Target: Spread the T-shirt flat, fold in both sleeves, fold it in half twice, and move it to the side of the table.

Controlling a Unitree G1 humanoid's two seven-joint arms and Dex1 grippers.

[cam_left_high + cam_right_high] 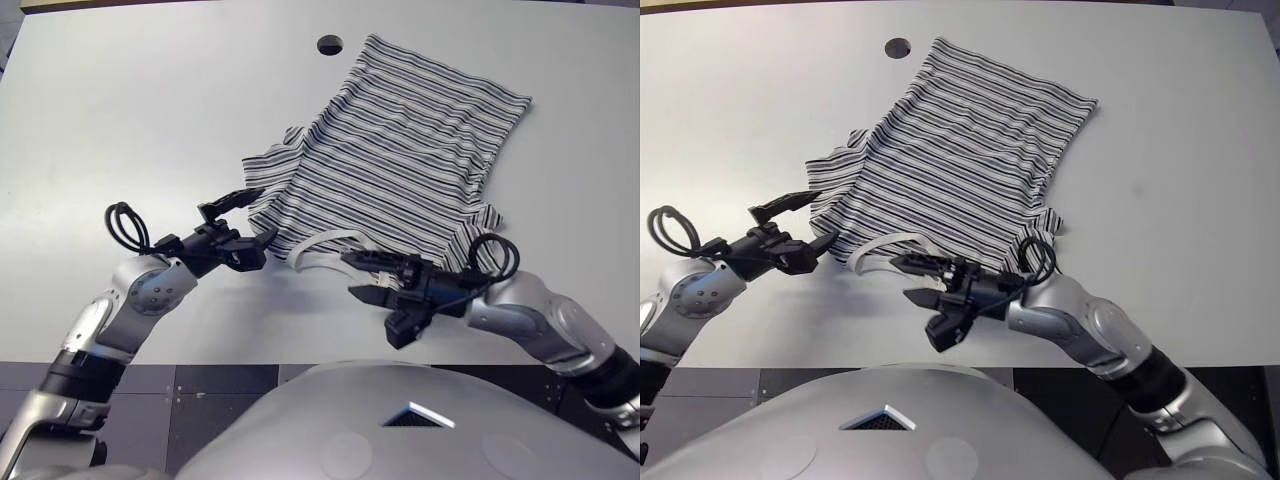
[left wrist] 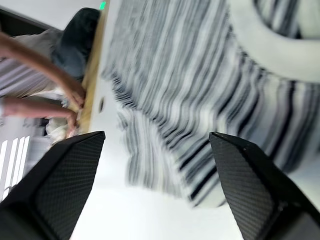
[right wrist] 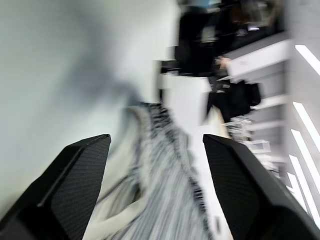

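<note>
Left eye view, T-shirt [image 1: 400, 150] collar nearest, long axis slanting far-right, left gripper [image 1: 266, 212], right gripper [image 1: 349, 274] both spread.

left arm [image 1: 135, 295], right arm [image 1: 525, 312] forward, jaws apart

Silver arms [image 1: 140, 295], black left pincer [image 1: 268, 211], right pincer [image 1: 347, 273]
</note>
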